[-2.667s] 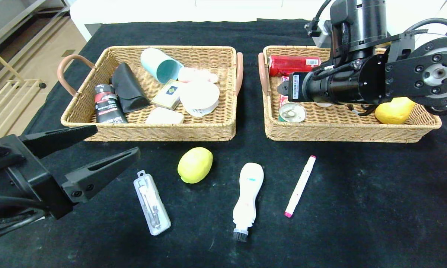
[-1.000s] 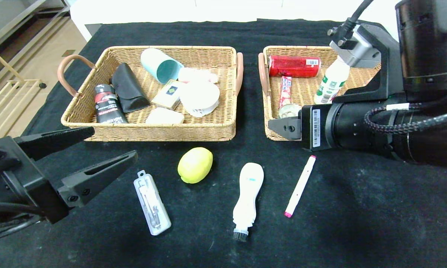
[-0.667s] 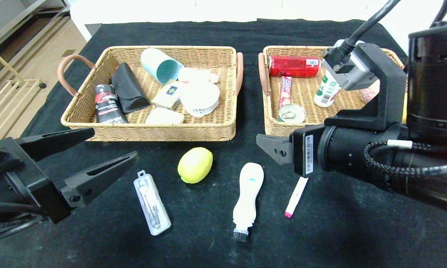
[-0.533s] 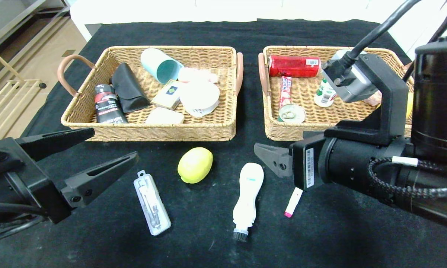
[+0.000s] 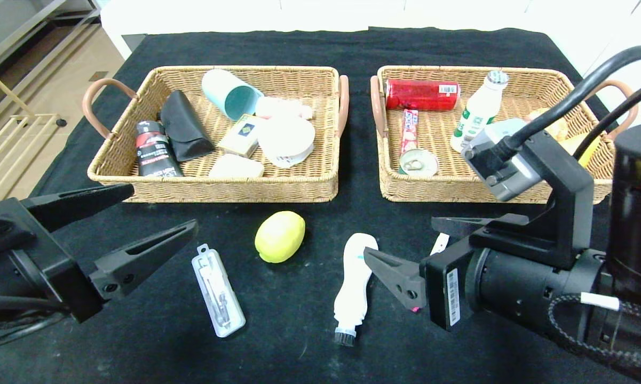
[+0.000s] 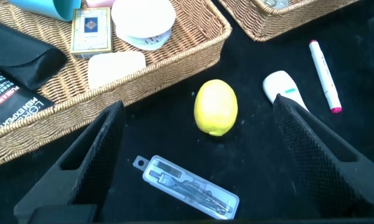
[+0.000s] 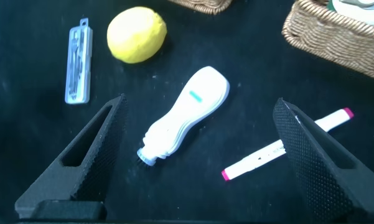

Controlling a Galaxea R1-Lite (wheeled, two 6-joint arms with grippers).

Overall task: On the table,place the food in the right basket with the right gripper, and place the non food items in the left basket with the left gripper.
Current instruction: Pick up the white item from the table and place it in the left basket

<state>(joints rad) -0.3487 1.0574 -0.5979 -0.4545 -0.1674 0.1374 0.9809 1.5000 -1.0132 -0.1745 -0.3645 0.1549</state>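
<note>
The right end effector (image 5: 427,250) hangs wide open over the brush (image 5: 354,277) and marker (image 7: 285,152); the left end effector (image 5: 144,216) waits open.

Black tube (image 6: 9,102) with red band in the left basket (image 5: 277,184): white lettering, "MEN" and "EXPERT" readable in the left wrist view; smaller lines too fine to read.

Red packet (image 5: 420,94) in the right basket (image 5: 459,186): barcode sticker, digits unreadable.

Milk bottle (image 5: 476,116): green label, print unreadable.

Small card box (image 6: 90,30) in left basket: diamond emblem, no legible words.

Right arm's wrist: white barcode sticker (image 5: 451,296), characters unreadable.
</note>
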